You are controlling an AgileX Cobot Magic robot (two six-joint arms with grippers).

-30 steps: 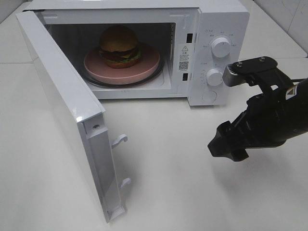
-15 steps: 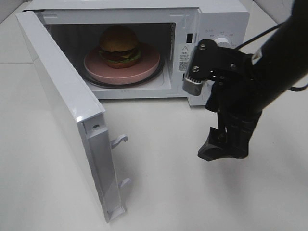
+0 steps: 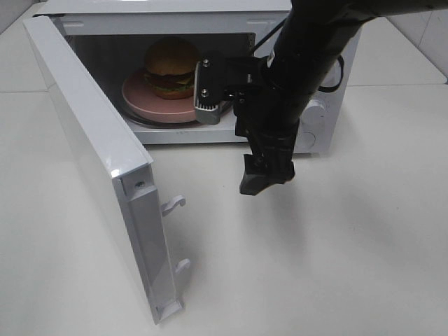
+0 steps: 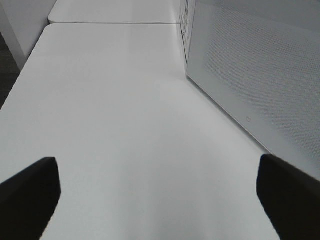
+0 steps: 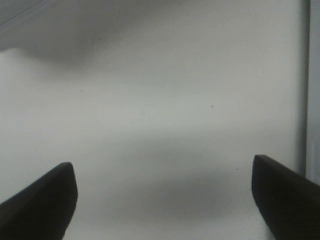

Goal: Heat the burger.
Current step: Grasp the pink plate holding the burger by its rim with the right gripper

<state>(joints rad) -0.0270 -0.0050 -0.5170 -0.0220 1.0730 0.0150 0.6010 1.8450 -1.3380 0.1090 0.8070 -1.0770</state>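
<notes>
The burger [image 3: 171, 64] sits on the pink plate [image 3: 150, 101] inside the open microwave [image 3: 175, 134] at the surface's far edge, so loading looks done. The right pincer [image 5: 160, 200] and left pincer [image 4: 160, 195] are both spread and empty. Next, I'd say, the right arm reaches in toward the burger.

Right arm [image 3: 301, 70] hides most of the control panel [image 3: 315, 136] and the pink plate [image 3: 150, 101]'s right edge. Left gripper [image 4: 160, 200] and right gripper [image 5: 165, 200]: only fingertips, cropped at frame edges; right wrist view blurry, probably tabletop [image 5: 160, 100].
</notes>
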